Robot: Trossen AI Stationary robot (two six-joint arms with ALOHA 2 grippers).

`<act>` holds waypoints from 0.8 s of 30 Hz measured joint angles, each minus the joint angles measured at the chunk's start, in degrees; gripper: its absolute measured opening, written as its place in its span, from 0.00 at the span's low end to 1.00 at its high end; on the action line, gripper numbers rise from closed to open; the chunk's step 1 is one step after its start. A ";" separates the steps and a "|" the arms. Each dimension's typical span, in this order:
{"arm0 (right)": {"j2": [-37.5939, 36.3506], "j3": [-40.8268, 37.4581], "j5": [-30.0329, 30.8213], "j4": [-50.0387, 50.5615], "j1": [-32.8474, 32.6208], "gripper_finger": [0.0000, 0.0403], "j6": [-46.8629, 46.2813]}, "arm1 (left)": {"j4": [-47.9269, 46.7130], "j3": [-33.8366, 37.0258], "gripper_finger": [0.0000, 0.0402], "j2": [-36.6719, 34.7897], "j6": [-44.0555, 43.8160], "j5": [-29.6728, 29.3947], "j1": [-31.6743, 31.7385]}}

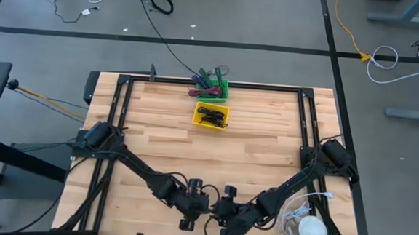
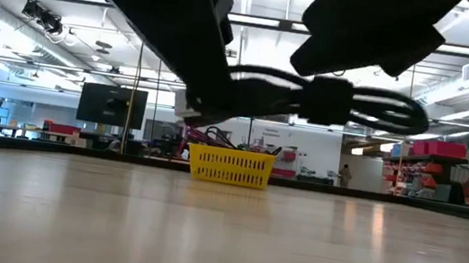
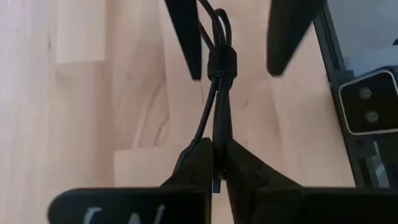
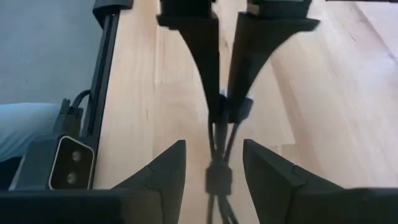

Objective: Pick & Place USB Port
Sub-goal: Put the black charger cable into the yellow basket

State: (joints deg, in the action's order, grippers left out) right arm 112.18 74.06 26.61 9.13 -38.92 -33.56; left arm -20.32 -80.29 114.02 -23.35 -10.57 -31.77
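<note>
Handover, by the look of it, low in the middle of the overhead frame, where both arms meet nose to nose. The left gripper [image 3: 217,158] has its fingers pinched together on a bundled black USB cable [image 3: 219,93], held up off the wooden table [image 1: 265,157]. The right gripper [image 4: 214,162] faces it with its fingers spread apart either side of the cable's banded end, not yet touching it as far as I can see. From table level the cable hangs as a dark loop near the top centre of the frame, clear of the boards.

Far up the overhead frame sit a yellow basket [image 1: 212,116] and, just behind it, a green basket [image 1: 213,88], both already holding cables.

I'd judge the right fingers must close on the bundle before the left lets go; then comes the carry to a basket.
</note>
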 joint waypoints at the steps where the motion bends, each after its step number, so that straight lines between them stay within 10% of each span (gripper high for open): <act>1: 0.01 0.00 -0.58 0.06 0.16 0.40 -0.02 | -0.04 0.00 0.05 0.00 0.02 -0.02 -0.14; 16: 1.79 0.00 -2.16 0.02 0.99 0.39 -0.47 | -0.24 -3.61 0.05 -0.13 4.50 -1.84 -1.33; 24: 2.20 0.00 -1.63 0.54 0.91 0.05 -0.28 | -1.84 -4.17 0.10 -0.20 4.20 -2.50 -1.36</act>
State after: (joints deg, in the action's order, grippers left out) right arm 114.39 74.06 24.98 9.67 -38.01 -33.84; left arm -22.15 -84.47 113.82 -19.15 -13.07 -33.13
